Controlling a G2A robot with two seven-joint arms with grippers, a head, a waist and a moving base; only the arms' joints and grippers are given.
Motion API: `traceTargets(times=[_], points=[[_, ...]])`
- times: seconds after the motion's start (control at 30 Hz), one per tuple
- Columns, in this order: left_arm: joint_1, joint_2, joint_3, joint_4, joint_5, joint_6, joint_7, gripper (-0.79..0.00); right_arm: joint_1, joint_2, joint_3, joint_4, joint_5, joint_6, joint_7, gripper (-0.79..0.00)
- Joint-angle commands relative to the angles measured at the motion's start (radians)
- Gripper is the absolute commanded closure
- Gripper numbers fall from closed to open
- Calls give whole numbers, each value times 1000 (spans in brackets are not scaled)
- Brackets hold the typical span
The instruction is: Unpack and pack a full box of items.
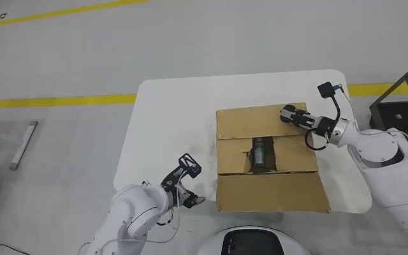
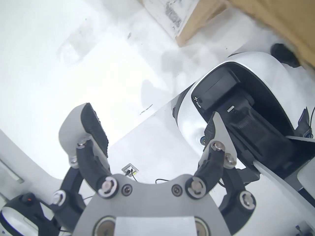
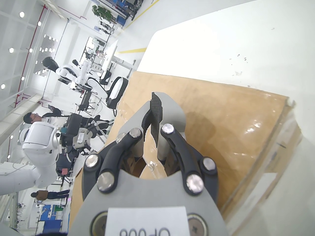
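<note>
Left claw [image 1: 193, 186]: jaws wide, holding nothing, at the tabletop's [image 1: 172, 115] near edge, 8 o'clock from the box [image 1: 274, 191].
Right claw [image 1: 287, 115]: pads pressed together, nothing seen between them, over the far flap [image 1: 252, 121] at the box's 1 o'clock corner.
Box: right of tabletop centre, flaps part-open, bottle [image 1: 260, 154] showing in the gap.
Step, as judged: opening for unpacking.
Advice: fold the far flap fully back toward 12 o'clock, steady the box against sliding, then lift the bottle straight up.
</note>
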Motion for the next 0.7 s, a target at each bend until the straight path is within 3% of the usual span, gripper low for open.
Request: traceTargets(times=[0.0,0.17,0.67], points=[[-15,-2,15,-4,-23,-12,8,-785,1,0,-3,1,0,2,-3,0],[-62,-6,55,-15,-48,-18,24,-785,3,0,-8,0,2,5,-5,0],[-227,-34,118,55,-40,136,187,-785,4,5,38,-23,23,32,-71,0]])
